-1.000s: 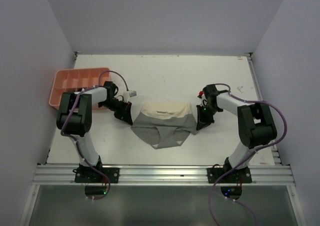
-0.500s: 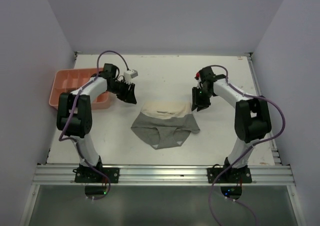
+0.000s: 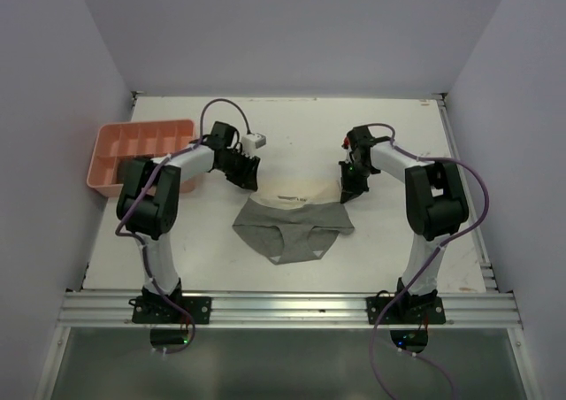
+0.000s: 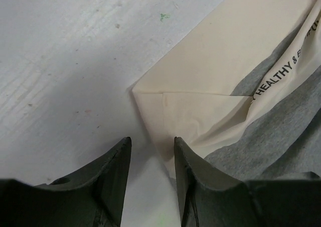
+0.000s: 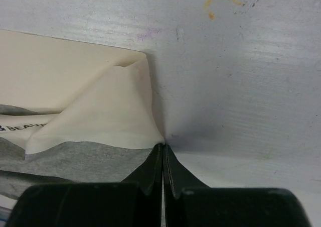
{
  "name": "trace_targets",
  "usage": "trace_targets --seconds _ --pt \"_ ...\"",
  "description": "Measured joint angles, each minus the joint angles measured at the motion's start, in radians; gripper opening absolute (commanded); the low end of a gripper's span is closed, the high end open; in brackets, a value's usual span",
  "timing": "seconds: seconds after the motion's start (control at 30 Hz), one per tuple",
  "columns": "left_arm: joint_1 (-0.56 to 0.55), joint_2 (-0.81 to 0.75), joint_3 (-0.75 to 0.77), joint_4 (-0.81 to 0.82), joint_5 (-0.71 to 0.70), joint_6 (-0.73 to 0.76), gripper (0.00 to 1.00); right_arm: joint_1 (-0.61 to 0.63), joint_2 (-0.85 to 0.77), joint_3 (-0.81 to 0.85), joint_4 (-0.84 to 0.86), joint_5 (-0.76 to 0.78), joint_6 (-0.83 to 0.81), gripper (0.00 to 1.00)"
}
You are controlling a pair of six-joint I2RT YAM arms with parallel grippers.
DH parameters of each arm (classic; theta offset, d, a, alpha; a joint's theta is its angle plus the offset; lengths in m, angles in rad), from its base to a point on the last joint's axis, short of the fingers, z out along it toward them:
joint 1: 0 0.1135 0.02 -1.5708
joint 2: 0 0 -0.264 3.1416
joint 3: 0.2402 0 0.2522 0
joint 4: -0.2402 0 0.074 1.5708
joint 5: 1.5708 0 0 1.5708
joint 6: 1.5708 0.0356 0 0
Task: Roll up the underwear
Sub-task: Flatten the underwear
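Observation:
One underwear (image 3: 292, 230), grey with a cream waistband, lies flat on the white table between the arms. My left gripper (image 3: 248, 178) is open at the waistband's left corner. In the left wrist view (image 4: 150, 142) its jaws straddle the edge of the cream cloth (image 4: 210, 81), one finger over the fabric, one on bare table. My right gripper (image 3: 347, 190) is at the waistband's right corner. In the right wrist view (image 5: 163, 146) its jaws are pressed together with the folded cream corner (image 5: 100, 116) running into their tips.
A pink compartment tray (image 3: 106, 149) stands at the far left of the table, behind the left arm. The table's right edge has a metal rail (image 3: 460, 170). White walls close in the back and sides.
Both grippers have swung from beside the underwear up and in to the waistband's two corners. The right gripper has shut. The cream band looks about as wide as before.

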Motion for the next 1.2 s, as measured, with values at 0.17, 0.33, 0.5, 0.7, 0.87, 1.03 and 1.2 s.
trace_targets --seconds 0.17,0.33,0.5,0.7,0.87,1.03,1.2 --pt "-0.089 -0.061 -0.072 0.072 -0.172 0.019 0.41 0.0 0.001 0.0 0.002 0.0 0.0 0.0" --pt "-0.158 -0.083 -0.085 0.111 -0.279 0.056 0.41 0.0 0.001 -0.003 0.005 -0.002 0.0 0.0" --pt "-0.194 -0.055 -0.084 0.145 -0.382 0.064 0.41 -0.001 0.001 -0.005 0.007 -0.002 0.0 0.0" --pt "-0.192 -0.045 -0.081 0.183 -0.461 0.063 0.41 -0.001 0.001 -0.006 0.009 -0.001 -0.006 0.0" --pt "-0.131 -0.045 -0.082 0.193 -0.466 0.045 0.43 -0.001 -0.001 -0.009 0.013 -0.002 -0.016 0.0" --pt "-0.038 -0.05 -0.085 0.194 -0.405 0.026 0.45 -0.001 -0.005 -0.012 0.016 -0.003 -0.029 0.03" --pt "0.016 -0.103 -0.102 0.197 -0.254 0.01 0.47 -0.001 -0.011 -0.012 0.02 -0.028 -0.038 0.29"
